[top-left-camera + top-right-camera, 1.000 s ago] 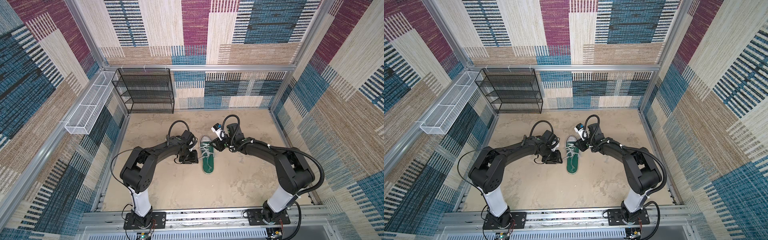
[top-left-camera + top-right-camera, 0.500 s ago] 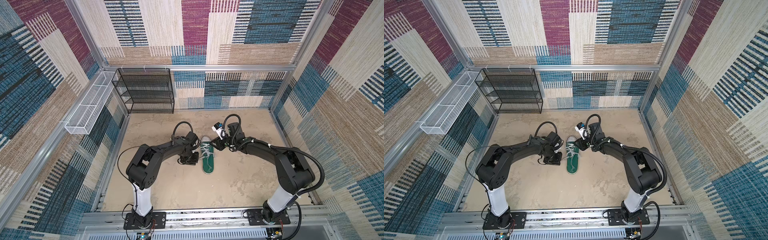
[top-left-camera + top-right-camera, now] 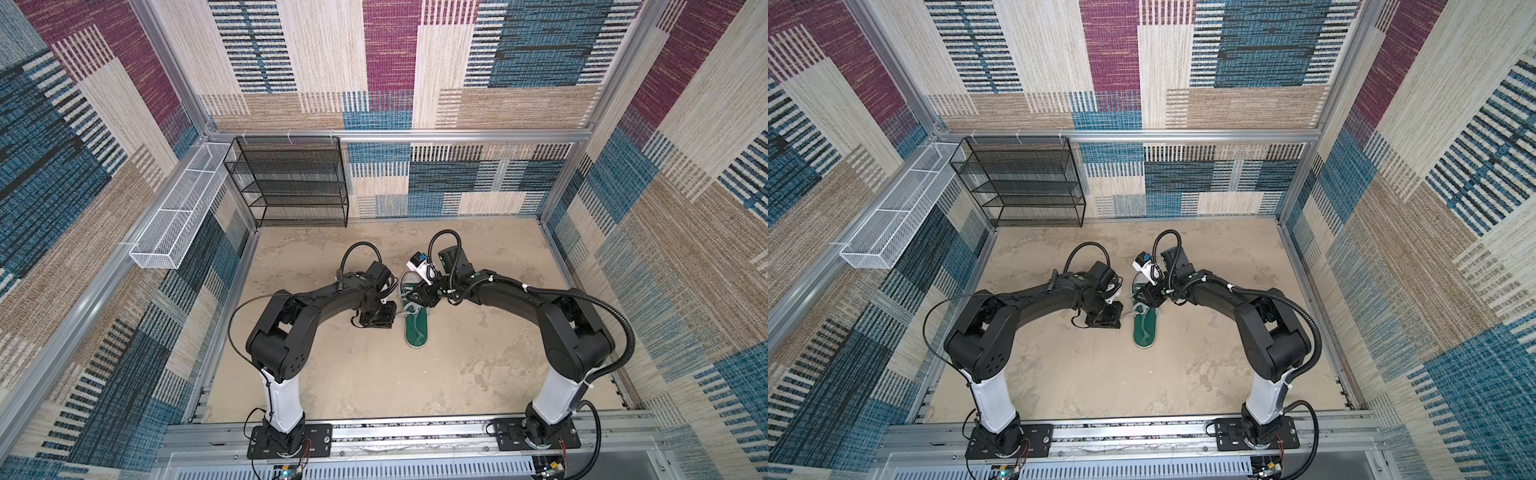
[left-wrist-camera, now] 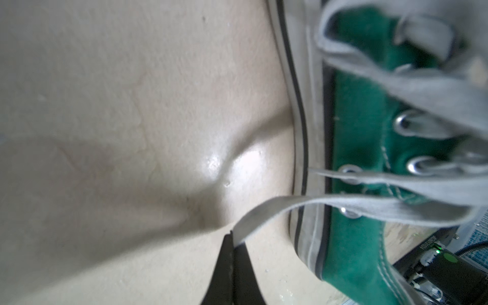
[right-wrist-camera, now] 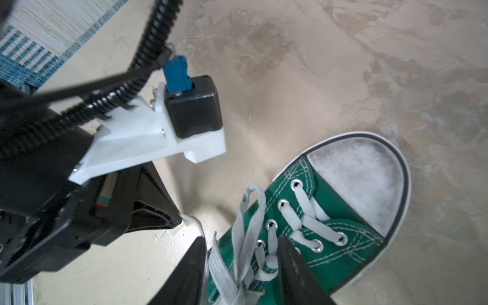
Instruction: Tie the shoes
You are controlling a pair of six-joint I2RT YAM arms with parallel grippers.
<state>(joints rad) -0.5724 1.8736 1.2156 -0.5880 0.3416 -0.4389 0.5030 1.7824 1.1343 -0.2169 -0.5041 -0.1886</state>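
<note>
Wrist views: we saw sneaker heel cut off | left gripper pinched flat woven lace | right gripper jaws stood apart | toe cap scuffed rubber

Left end effector fully closed

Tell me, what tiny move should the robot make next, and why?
Probably the left tool should pull its lace sideways, away from the shoe: it is shut on that lace, which curves loosely, while the right tool stands open over the shoe.
</note>
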